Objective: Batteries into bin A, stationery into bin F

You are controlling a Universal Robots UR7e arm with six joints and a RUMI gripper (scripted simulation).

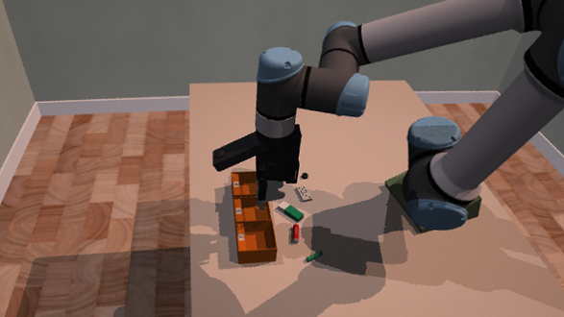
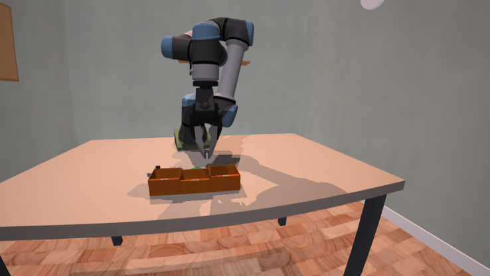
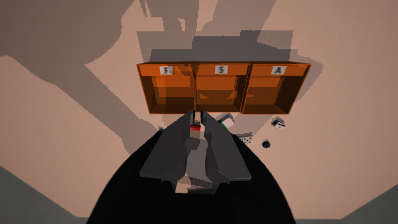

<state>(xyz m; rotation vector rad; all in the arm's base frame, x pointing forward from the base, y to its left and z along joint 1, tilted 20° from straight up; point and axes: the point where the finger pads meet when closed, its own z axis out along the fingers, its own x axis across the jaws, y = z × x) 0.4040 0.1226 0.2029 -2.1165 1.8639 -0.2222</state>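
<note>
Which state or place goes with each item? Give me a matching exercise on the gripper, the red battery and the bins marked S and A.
Items:
1. gripper
2. red battery
3. bin S
4. bin A

Places or states:
a. lying on the table, outside the bins
b. right end of the row in the wrist view
c. shut, raised above the table
d. middle of the row

Pairs: 1-c, 2-a, 3-d, 4-b

The arm reaches out and bends down — wrist vertical, jaws pointing downward, closed on nothing.
</note>
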